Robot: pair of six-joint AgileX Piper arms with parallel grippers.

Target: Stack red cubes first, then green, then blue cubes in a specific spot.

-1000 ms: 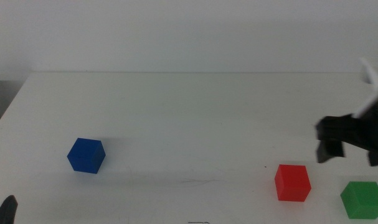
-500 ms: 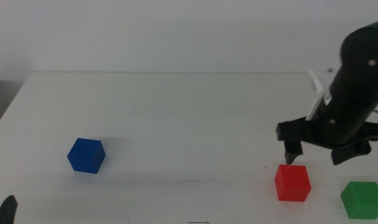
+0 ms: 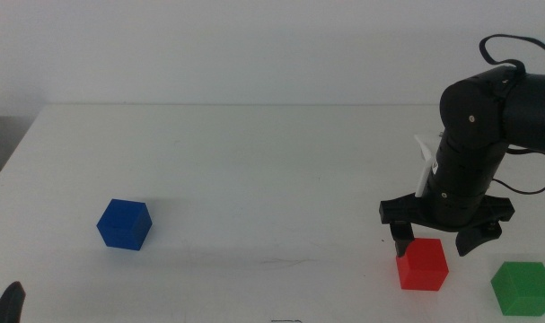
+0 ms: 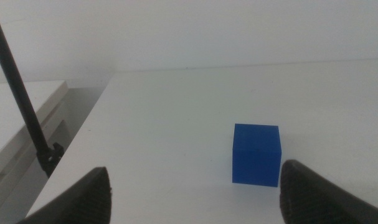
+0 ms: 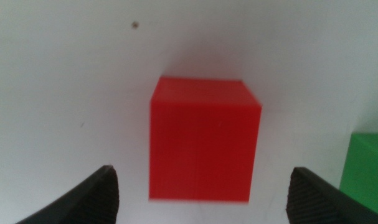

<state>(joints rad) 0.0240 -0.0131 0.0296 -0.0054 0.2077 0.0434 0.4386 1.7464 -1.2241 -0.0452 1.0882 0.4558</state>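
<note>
A white tabletop [image 3: 254,161] holds three small cubes, seen from above and in front. The right tool [image 3: 436,235] hangs just above the red cube [image 3: 422,264], which sits near the front right of the tabletop. Its two dark jaws are spread wide, one on each side of the cube, and they grip nothing. In the right wrist view, the red cube [image 5: 203,146] lies centred between the jaw tips, with clear space on both sides. The green cube [image 3: 523,288] rests on the tabletop just to the right of the red one, apart from it, and its edge shows in the right wrist view [image 5: 366,165]. The blue cube [image 3: 124,224] sits well away on the left side. The left tool [image 4: 195,190] waits at the front left corner, jaws wide apart and empty, with the blue cube [image 4: 256,154] ahead of it.
</note>
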